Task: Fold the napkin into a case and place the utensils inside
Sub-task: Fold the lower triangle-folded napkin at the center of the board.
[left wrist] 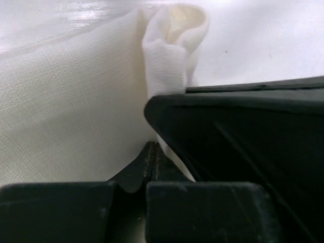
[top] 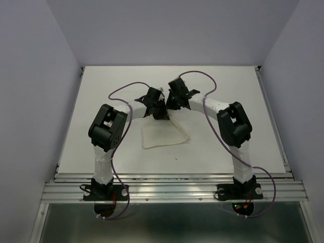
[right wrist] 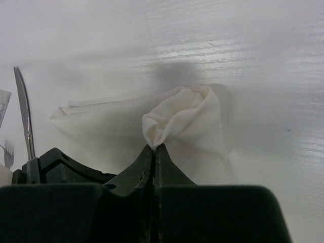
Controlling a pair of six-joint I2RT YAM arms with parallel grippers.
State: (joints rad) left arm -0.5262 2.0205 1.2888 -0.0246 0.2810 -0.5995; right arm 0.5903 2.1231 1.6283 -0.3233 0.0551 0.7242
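Note:
The white napkin (top: 164, 134) lies mid-table, its far part pulled up to both grippers, which meet just above it. My right gripper (top: 168, 105) (right wrist: 157, 147) is shut on a bunched fold of the napkin (right wrist: 187, 119). My left gripper (top: 162, 114) (left wrist: 152, 145) is also shut, its tips against the raised sheet (left wrist: 66, 101), seemingly pinching a thin layer. The right gripper's black body (left wrist: 243, 131) fills that view's right side. A silver knife (right wrist: 23, 114) lies at the far left of the right wrist view, with a blurred fork-like piece (right wrist: 7, 154) beside it. No case is formed.
The white tabletop (top: 228, 101) is enclosed by pale walls at the back and sides. A metal rail (top: 172, 190) runs along the near edge by the arm bases. Purple cables (top: 121, 93) loop off both arms.

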